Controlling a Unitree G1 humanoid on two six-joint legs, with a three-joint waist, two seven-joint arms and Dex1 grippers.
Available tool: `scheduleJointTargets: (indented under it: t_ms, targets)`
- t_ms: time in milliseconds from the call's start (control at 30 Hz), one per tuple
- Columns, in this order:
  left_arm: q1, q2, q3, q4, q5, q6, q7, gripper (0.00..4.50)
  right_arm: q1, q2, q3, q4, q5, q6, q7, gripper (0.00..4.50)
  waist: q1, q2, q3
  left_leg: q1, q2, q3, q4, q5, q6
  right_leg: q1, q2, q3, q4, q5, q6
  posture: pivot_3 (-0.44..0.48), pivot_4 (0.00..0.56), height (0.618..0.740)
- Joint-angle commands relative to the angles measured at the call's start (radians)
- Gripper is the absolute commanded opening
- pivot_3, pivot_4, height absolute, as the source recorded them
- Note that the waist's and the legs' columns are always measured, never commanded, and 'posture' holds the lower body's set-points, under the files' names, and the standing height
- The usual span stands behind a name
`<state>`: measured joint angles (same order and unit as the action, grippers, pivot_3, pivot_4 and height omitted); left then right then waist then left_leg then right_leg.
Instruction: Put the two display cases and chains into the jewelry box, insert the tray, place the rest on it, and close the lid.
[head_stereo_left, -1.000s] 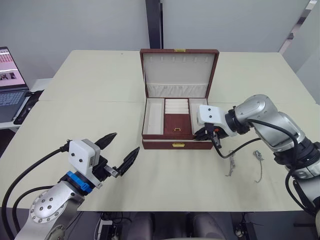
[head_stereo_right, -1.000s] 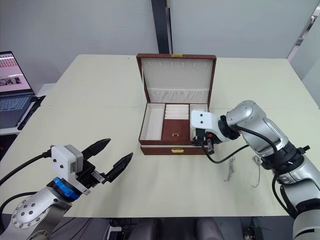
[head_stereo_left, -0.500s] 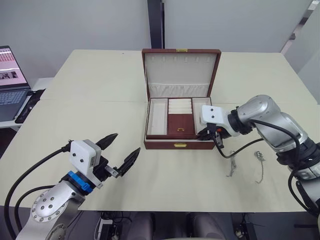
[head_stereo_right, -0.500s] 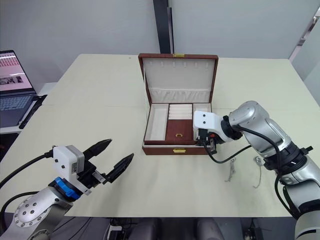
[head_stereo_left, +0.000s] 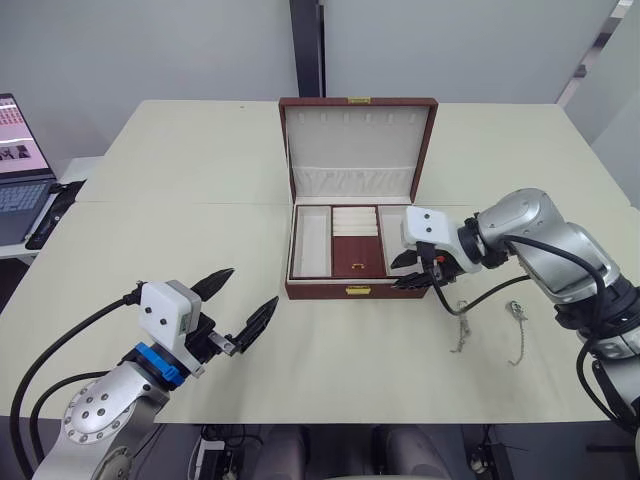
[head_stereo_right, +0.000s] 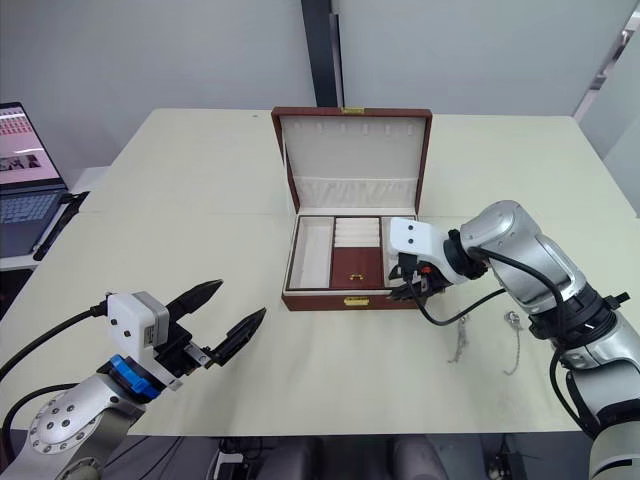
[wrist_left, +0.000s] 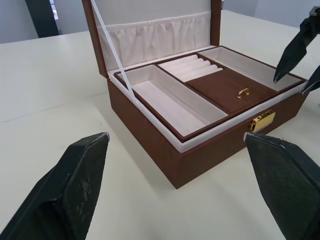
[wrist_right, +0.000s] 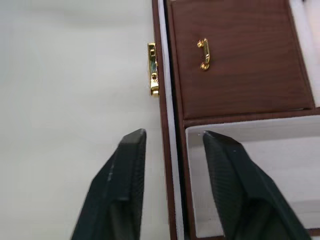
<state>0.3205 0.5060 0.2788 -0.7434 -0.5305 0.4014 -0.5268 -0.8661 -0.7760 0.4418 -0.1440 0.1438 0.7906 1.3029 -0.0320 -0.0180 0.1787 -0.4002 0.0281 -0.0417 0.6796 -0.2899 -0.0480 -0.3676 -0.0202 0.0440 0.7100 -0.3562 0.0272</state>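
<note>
Seating the tray (wrist_left: 200, 90) flush looks nearly done, so the right gripper (wrist_right: 172, 150), jaws spread astride the jewelry box (head_stereo_left: 355, 290) front wall mid-counter, should probably be lifted straight off, while the left gripper (head_stereo_left: 240, 300) is kept spread.

No legible text, label, brand or number anywhere; laptop (head_stereo_left: 22, 170) screen unreadable

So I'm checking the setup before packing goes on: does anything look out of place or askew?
Two silver chains lie loose on the cream table, right of the open brown jewelry box, though its tray is already seated. The right gripper straddles the box's front wall.
</note>
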Motion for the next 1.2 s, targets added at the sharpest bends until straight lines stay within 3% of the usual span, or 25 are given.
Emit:
scheduleJointTargets:
  t_ms: [33,167,267,400,733,1000,1200]
  targets:
    - [-0.01,0.003,0.003,-0.021,-0.004,-0.017,0.0,4.5,-0.047,0.037,-0.105,0.05,0.037,-0.015,-0.049,3.14,0.0,0.0,0.0,0.0,0.0,0.0,0.0,0.0,0.0,0.0,0.0,0.0,0.0,0.0,0.0,0.0,0.15,0.74]
    - [-0.017,0.006,0.005,-0.021,-0.009,-0.012,-0.001,4.5,-0.057,0.113,-0.196,0.136,0.063,-0.084,-0.122,4.46,0.0,0.0,0.0,0.0,0.0,0.0,0.0,0.0,0.0,0.0,0.0,0.0,0.0,0.0,0.0,0.0,0.15,0.74]
    - [-0.026,0.011,0.006,-0.017,-0.014,-0.006,-0.008,4.5,-0.033,0.206,-0.287,0.197,0.112,-0.197,-0.178,4.09,0.0,0.0,0.0,0.0,0.0,0.0,0.0,0.0,0.0,-0.001,0.0,0.0,0.0,0.0,0.0,0.0,0.15,0.74]
    - [-0.045,0.017,0.006,-0.013,-0.02,0.003,-0.014,4.5,0.021,0.295,-0.32,0.237,0.141,-0.264,-0.222,2.74,-0.001,0.0,0.0,0.0,0.001,0.0,0.0,0.0,0.0,-0.001,0.0,0.0,0.001,0.0,0.0,0.0,0.15,0.74]
    - [-0.063,0.038,0.017,-0.007,-0.041,0.019,-0.021,4.5,0.097,0.37,-0.268,0.389,0.085,-0.4,-0.251,0.16,-0.001,0.0,0.0,0.0,0.0,0.001,0.0,0.0,0.0,-0.001,0.0,0.0,0.001,0.0,0.0,0.0,0.15,0.74]
    - [-0.086,0.054,0.02,-0.013,-0.061,0.046,-0.013,4.5,0.12,0.352,-0.199,0.427,0.014,-0.397,-0.243,0.04,-0.001,0.0,0.0,0.0,0.0,0.001,0.0,0.0,0.0,-0.001,0.0,0.0,0.001,0.0,0.0,0.0,0.15,0.74]
    - [-0.096,0.062,0.02,-0.016,-0.078,0.066,-0.008,4.5,0.122,0.364,-0.236,0.412,0.052,-0.393,-0.239,0.04,-0.001,0.0,0.0,0.001,0.001,0.001,0.0,0.0,0.0,-0.001,0.0,0.0,0.001,0.0,0.0,0.0,0.15,0.74]
